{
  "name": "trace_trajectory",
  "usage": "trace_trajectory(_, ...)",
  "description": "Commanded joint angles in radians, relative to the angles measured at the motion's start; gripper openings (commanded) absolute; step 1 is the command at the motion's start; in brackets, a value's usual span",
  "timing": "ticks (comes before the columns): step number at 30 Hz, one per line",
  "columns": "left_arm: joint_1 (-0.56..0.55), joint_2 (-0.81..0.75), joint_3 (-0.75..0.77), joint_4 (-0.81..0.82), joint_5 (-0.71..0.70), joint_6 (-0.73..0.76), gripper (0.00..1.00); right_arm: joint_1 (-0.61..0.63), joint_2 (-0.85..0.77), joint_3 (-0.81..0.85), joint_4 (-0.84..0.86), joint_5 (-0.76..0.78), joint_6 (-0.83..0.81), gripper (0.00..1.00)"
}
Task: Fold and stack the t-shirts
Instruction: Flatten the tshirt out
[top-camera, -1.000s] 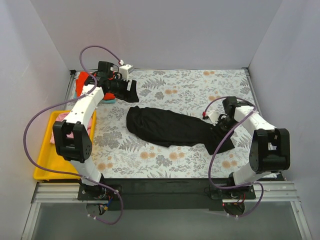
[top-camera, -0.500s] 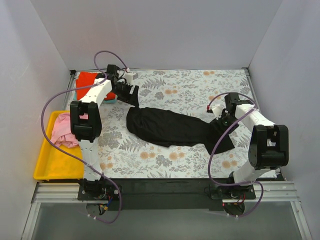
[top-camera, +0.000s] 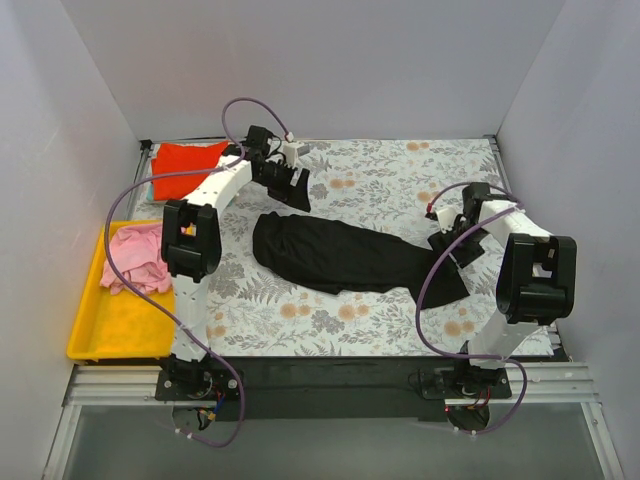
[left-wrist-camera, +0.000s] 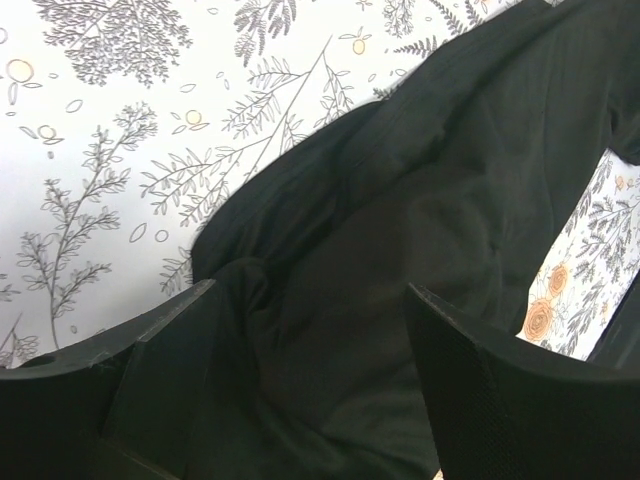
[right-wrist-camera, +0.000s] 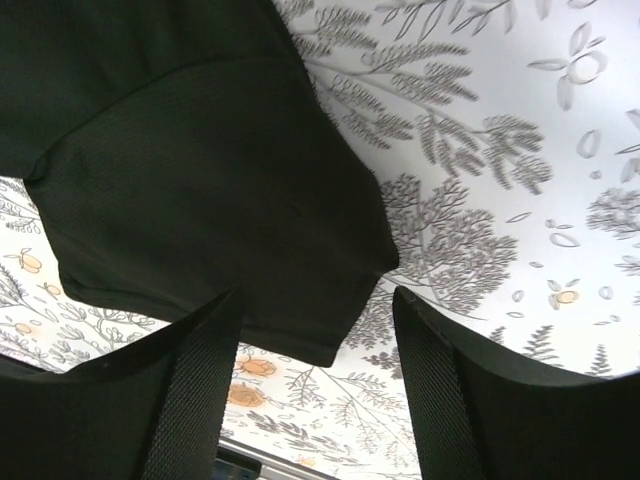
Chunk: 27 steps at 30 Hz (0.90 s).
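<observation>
A large black t-shirt (top-camera: 340, 255) lies crumpled across the middle of the floral cloth. My left gripper (top-camera: 297, 188) is open and empty, just above the shirt's left end, which fills the left wrist view (left-wrist-camera: 400, 200) between the fingers (left-wrist-camera: 160, 360). My right gripper (top-camera: 448, 243) is open and empty over the shirt's right end, whose hem shows in the right wrist view (right-wrist-camera: 200, 170). A red-orange t-shirt (top-camera: 185, 158) lies folded at the back left. A pink t-shirt (top-camera: 140, 255) lies bunched in the tray. The teal one is hidden.
A yellow plastic tray (top-camera: 115, 330) sits off the cloth's left edge. White walls close the back and both sides. The left arm's purple cable loops over the tray and the back-left corner.
My left gripper swung right, away from the red-orange shirt and towards the black shirt's left end. My right gripper shifted slightly back and right along the shirt's right end.
</observation>
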Motion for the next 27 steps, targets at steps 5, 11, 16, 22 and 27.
trace_trajectory(5,-0.044,-0.018,-0.030,0.005,-0.026,0.018,0.73,-0.007,-0.003,-0.082,-0.032,-0.049,-0.009,0.39)
trace_trajectory(11,-0.052,-0.018,-0.082,-0.047,-0.122,0.038,0.72,-0.005,0.011,-0.075,-0.044,-0.088,-0.015,0.01)
trace_trajectory(16,-0.055,-0.024,-0.095,-0.067,-0.098,0.039,0.44,-0.005,0.012,-0.044,-0.074,-0.161,-0.025,0.01)
trace_trajectory(22,-0.044,-0.016,0.012,0.027,-0.156,-0.016,0.00,-0.008,0.003,0.092,-0.071,-0.204,0.008,0.01)
trace_trajectory(27,-0.032,-0.035,0.201,0.177,-0.182,-0.099,0.00,-0.040,0.043,0.305,-0.074,-0.229,0.055,0.01)
